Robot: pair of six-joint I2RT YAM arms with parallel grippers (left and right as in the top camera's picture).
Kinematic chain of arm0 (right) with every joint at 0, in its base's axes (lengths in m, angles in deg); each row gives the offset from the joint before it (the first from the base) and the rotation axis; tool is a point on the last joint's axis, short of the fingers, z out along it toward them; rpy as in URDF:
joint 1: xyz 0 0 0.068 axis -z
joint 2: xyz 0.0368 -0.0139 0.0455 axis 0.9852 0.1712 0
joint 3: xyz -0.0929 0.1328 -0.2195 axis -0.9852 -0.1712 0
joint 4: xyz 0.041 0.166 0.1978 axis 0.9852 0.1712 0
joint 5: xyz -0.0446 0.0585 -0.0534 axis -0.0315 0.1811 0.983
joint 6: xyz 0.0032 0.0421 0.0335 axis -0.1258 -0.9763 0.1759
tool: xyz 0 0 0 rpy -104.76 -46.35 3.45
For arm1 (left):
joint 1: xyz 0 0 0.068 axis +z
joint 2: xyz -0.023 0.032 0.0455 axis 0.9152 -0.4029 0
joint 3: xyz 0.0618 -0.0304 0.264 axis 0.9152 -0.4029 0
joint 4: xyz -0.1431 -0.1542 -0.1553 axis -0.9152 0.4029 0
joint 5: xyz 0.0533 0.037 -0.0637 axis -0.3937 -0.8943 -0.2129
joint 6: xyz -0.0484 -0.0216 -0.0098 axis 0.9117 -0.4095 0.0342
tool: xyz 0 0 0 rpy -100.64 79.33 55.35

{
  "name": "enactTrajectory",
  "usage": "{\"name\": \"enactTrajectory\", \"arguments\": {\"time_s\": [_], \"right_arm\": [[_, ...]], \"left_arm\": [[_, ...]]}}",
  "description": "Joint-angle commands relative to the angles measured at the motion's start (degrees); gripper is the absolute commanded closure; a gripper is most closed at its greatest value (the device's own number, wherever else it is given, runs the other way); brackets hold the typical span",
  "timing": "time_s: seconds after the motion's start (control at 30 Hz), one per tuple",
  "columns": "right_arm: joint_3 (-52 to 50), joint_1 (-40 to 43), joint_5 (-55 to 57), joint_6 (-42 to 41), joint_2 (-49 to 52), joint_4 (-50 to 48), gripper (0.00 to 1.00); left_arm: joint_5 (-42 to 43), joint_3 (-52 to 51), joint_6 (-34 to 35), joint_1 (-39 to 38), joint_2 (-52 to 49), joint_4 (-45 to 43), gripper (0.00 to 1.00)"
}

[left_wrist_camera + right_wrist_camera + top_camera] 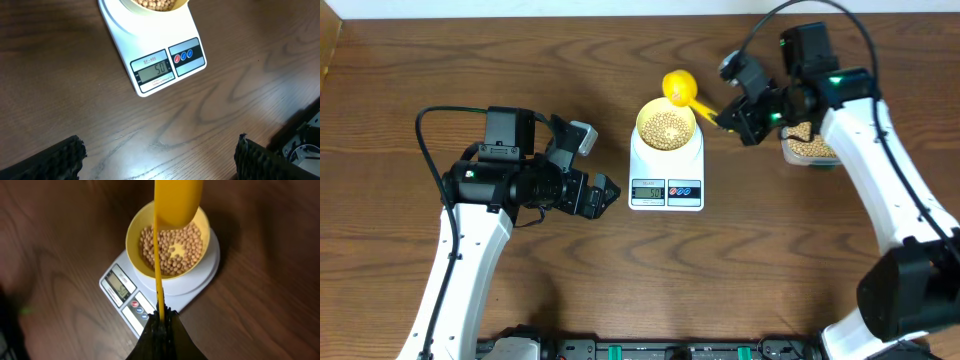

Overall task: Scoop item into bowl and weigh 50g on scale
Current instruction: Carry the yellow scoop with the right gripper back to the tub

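The pale yellow bowl (667,126) stands on the white scale (666,168) and holds tan beans (666,125). The scale's display (155,70) reads 50. My right gripper (728,116) is shut on the handle of a bright yellow scoop (679,86), whose head hangs over the bowl's far rim. In the right wrist view the scoop (176,200) is above the bowl (134,227) and beans (172,247); the jaws (161,320) clamp the handle. My left gripper (605,194) is open and empty just left of the scale; its fingers (160,160) frame bare table.
A clear tub of beans (809,149) sits at the right, partly hidden under my right arm. The wooden table (520,60) stretches around the scale. A row of equipment lies along the front edge (650,350).
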State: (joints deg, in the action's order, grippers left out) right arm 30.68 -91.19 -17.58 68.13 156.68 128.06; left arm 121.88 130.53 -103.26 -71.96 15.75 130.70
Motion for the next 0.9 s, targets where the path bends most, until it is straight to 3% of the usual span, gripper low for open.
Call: {"name": "enactTrajectory", "arguments": {"time_s": [0.0, 0.13, 0.6, 0.87], "right_arm": [[-0.2, 2.7, -5.8, -2.2, -2.2, 0.1, 0.99], [-0.2, 5.9, -7.1, -3.7, -3.3, 0.9, 0.99], [-0.2, 27.1, -6.8, -1.2, -5.1, 17.7, 0.99], [-0.2, 32.0, 9.6, -1.3, -5.1, 20.8, 0.99]], "left_arm": [[-0.5, -0.3, -0.3, 0.3, -0.2, 0.2, 0.02], [-0.5, -0.3, -0.3, 0.3, -0.2, 0.2, 0.02], [-0.5, -0.3, -0.3, 0.3, -0.2, 0.2, 0.02], [-0.5, -0.3, -0.3, 0.3, -0.2, 0.2, 0.02]]}}
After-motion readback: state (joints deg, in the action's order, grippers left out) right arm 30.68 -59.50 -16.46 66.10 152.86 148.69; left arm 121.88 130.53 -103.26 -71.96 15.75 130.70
